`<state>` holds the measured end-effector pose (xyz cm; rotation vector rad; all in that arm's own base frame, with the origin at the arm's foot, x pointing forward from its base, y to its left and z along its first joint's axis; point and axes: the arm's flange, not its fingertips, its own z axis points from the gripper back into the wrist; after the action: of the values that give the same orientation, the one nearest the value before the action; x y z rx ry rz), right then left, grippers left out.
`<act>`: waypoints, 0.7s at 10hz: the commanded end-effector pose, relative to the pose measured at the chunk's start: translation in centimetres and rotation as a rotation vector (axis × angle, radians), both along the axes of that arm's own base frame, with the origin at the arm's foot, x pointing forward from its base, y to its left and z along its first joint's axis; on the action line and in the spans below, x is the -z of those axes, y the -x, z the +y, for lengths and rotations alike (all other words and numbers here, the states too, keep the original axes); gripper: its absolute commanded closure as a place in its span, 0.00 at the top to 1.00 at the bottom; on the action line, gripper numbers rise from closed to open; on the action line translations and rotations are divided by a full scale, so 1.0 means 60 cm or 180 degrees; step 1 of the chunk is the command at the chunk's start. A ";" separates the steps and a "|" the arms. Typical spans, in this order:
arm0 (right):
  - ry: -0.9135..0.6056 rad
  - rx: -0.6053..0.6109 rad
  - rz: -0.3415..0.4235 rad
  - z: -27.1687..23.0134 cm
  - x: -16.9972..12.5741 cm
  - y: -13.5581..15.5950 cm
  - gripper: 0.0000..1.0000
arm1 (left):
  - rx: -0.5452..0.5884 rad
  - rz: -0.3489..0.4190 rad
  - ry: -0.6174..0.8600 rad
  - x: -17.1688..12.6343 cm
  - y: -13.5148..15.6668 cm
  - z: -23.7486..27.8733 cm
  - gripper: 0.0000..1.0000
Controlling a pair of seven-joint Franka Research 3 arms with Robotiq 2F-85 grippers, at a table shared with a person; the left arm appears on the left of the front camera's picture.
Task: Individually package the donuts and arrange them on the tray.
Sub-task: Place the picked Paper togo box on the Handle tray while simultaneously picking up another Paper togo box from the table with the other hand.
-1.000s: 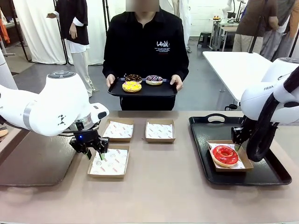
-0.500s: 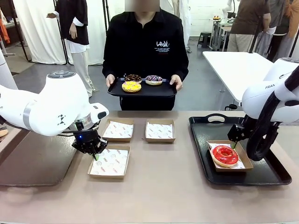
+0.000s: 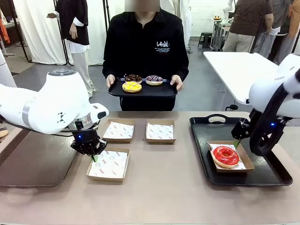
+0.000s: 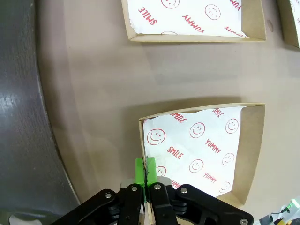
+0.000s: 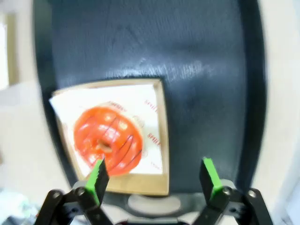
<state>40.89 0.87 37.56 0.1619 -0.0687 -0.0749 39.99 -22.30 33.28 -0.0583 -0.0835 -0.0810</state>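
- Left gripper (image 4: 145,171): jaws together, clamped on the left wall of an empty box (image 4: 255,150) on the table.
- Right gripper (image 5: 153,177): jaws apart, holding nothing, over the table tray (image 5: 211,70), just beside the red donut (image 5: 108,140).
- Red donut: sits in its own box on the table tray.
- Handling, judged: donuts are light and soft, and the icing smears. Grip gently across the outer sides, or carry by the box wall.
- Box, judged: thin card, light, and the wall buckles under a hard pinch.
- Count: four donuts. One is red, one is a yellow donut (image 3: 131,86), one is a chocolate donut and one is white and purple. The last three sit on the person's tray (image 3: 145,93).
- Four boxes: three empty, one filled. Three trays.
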 end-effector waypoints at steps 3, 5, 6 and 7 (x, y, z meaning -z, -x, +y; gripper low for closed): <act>-0.1777 -0.0132 0.0113 -0.170 -0.125 0.050 1.00 | -0.0068 -0.0223 0.0057 -0.134 0.015 -0.001 0.00; -0.2450 0.0103 -0.0161 -0.287 -0.156 0.079 1.00 | -0.0094 -0.0360 0.0125 -0.210 0.003 -0.006 0.00; -0.2758 0.0135 -0.0213 -0.331 -0.160 0.093 1.00 | -0.0108 -0.0416 0.0105 -0.242 -0.007 -0.013 0.00; -0.2963 0.0167 -0.0189 -0.363 -0.156 0.107 1.00 | -0.0154 -0.0451 0.0068 -0.271 -0.021 -0.020 0.00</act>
<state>33.00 -19.96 47.87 1.0094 -0.1052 -0.1601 40.19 -22.96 48.94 -0.0946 -0.2359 -0.0710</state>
